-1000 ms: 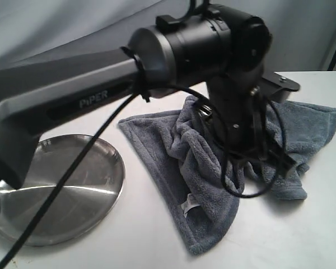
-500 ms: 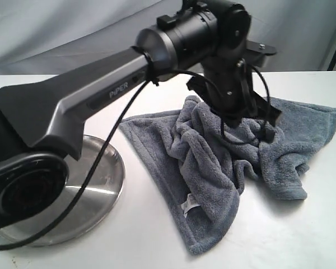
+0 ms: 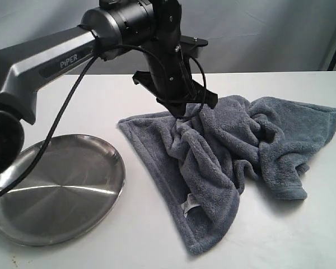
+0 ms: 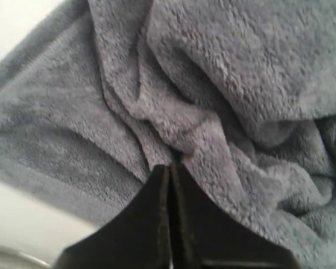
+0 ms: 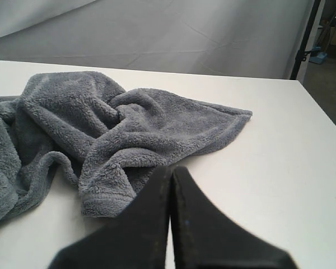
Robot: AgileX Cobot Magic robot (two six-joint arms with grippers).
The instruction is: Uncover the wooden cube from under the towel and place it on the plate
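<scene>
The grey-blue towel (image 3: 229, 151) lies bunched in folds on the white table, its white label (image 3: 189, 205) near the front. The wooden cube is hidden; no view shows it. The steel plate (image 3: 56, 190) sits at the front left, with nothing on it. My left gripper (image 3: 183, 112) hangs over the towel's back left part, jaws shut. In the left wrist view its tips (image 4: 169, 166) sit close against a fold of the towel (image 4: 213, 84), with nothing visibly between them. My right gripper (image 5: 171, 167) is shut, well above the table beside the towel's (image 5: 117, 129) hemmed edge.
The left arm (image 3: 61, 56) reaches in from the left above the plate, and its black cable (image 3: 56, 134) hangs across it. A grey backdrop (image 3: 269, 33) stands behind the table. In the right wrist view, the table's edge (image 5: 325, 140) is far off, behind the towel.
The left arm swung from the towel's middle right to its back left part. The towel's right half is now in sight. The towel has barely shifted.
</scene>
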